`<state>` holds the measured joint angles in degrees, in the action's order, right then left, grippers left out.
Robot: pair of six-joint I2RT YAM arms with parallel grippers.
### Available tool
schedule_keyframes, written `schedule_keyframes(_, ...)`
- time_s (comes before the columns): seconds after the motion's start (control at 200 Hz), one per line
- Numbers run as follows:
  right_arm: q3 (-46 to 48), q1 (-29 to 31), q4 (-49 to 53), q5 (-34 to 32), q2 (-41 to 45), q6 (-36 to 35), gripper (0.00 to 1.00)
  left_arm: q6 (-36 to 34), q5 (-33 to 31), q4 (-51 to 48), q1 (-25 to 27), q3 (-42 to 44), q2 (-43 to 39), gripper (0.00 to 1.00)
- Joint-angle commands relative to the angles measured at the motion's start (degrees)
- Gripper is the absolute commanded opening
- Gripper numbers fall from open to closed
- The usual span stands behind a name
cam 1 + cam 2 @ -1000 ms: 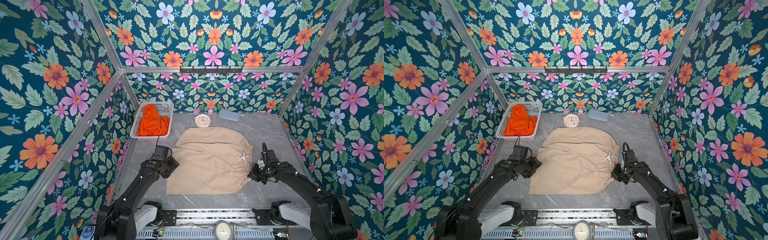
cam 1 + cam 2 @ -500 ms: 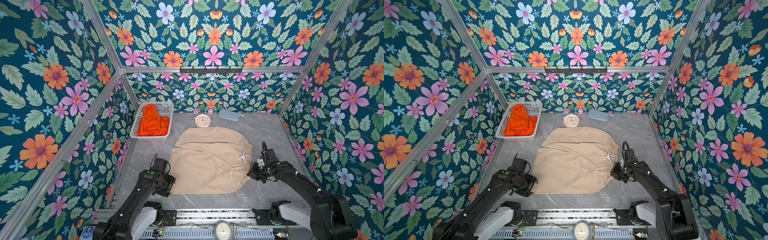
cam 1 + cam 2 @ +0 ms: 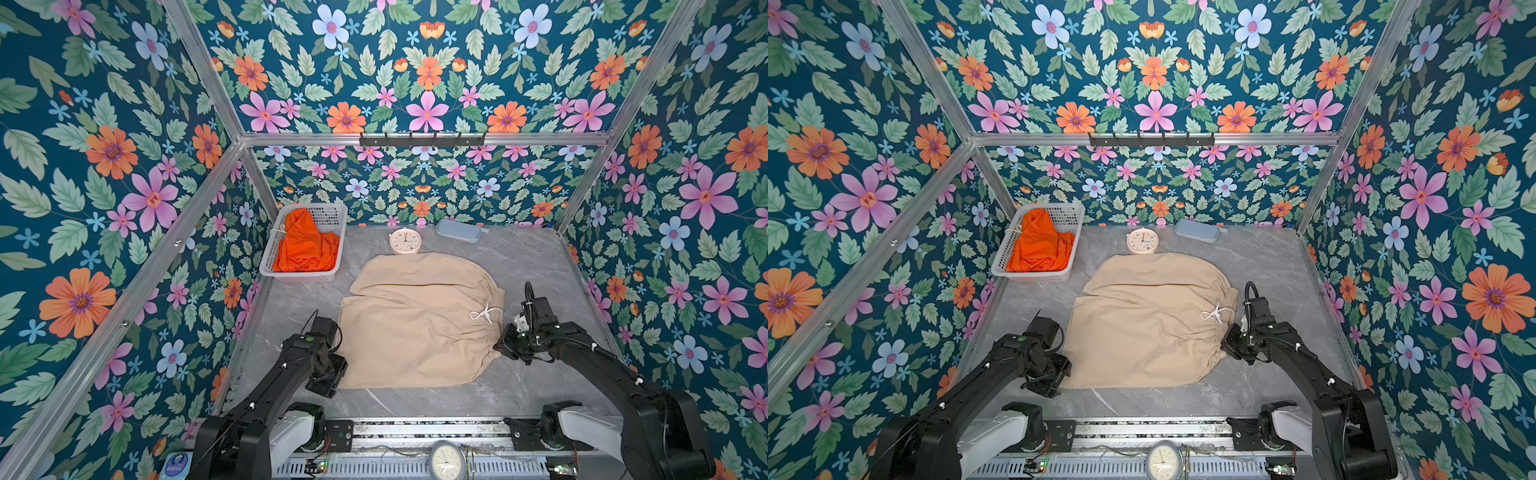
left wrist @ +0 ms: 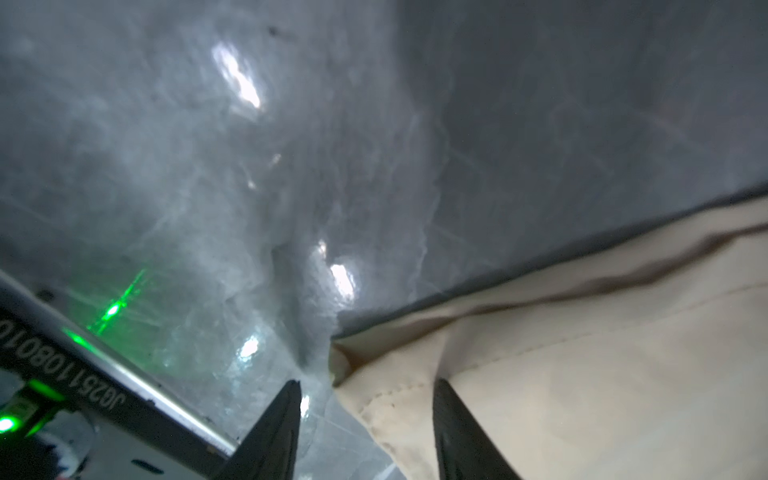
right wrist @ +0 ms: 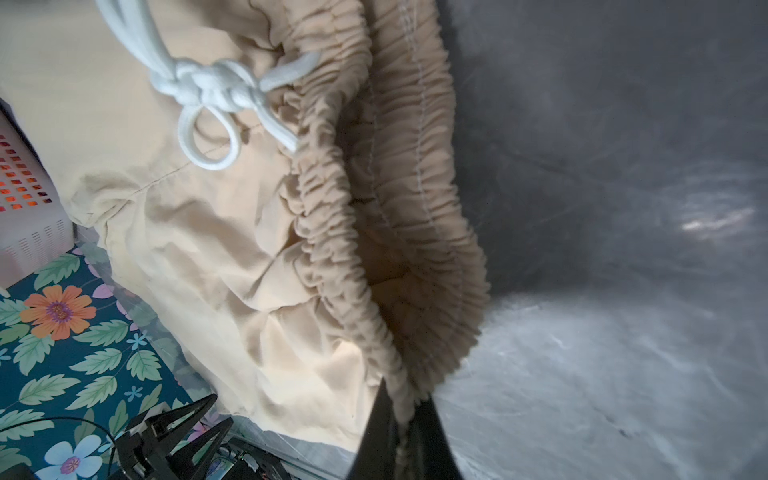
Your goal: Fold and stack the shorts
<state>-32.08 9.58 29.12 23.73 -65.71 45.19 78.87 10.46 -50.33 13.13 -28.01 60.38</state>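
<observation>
Beige shorts (image 3: 415, 328): laid flat on the surface (image 3: 540, 266), centre.
Orange shorts (image 3: 305, 245): heaped in the basket (image 3: 332, 212), far left corner.
Left hand (image 4: 368, 388): held partly open at the near left hem; a cloth corner is framed between the fingers, not clamped.
Right hand (image 5: 401, 415): pinched tight on the beige shorts' gathered waistband, near the drawstring (image 5: 208, 91).

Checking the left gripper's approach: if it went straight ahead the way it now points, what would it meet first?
The near-left corner of the beige shorts: in the wrist view it lies between the left gripper's parted jaws. Depth is hard to judge.
</observation>
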Motion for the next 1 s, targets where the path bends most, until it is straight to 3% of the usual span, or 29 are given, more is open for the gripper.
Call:
schedule_keyframes(0.0,0.0,0.0,0.7,-0.7,0.7,0.2,0.07,-1.4,-2.7,1.3,0.0,0.4,1.0,0.44)
schedule_keyframes(0.06,0.0,0.0,1.0,-0.5,1.0,0.1,0.07,-1.4,-3.3,1.5,-0.2,1.0,1.3,0.37)
schedule_keyframes(0.245,-0.1,0.1,4.4,-0.2,3.6,0.1,0.07,-1.8,-5.1,2.2,-0.1,0.2,1.1,0.0)
schedule_keyframes(0.455,-0.5,1.2,11.7,0.6,9.0,0.5,0.06,-2.9,-10.8,-5.2,-0.1,-6.2,-7.7,0.0)
schedule_keyframes(0.65,-1.5,4.9,19.7,-0.6,13.7,1.8,0.06,-9.1,-22.4,-13.9,-0.1,-19.2,-10.8,0.0)
schedule_keyframes(0.84,-6.1,12.8,26.6,-2.6,14.5,3.2,0.06,-14.1,-32.3,-19.8,-0.1,-32.7,-11.7,0.0)
schedule_keyframes(0.995,-10.9,21.6,30.0,-3.1,12.0,5.9,0.06,-16.6,-37.0,-24.5,-0.1,-41.1,-12.3,0.0)
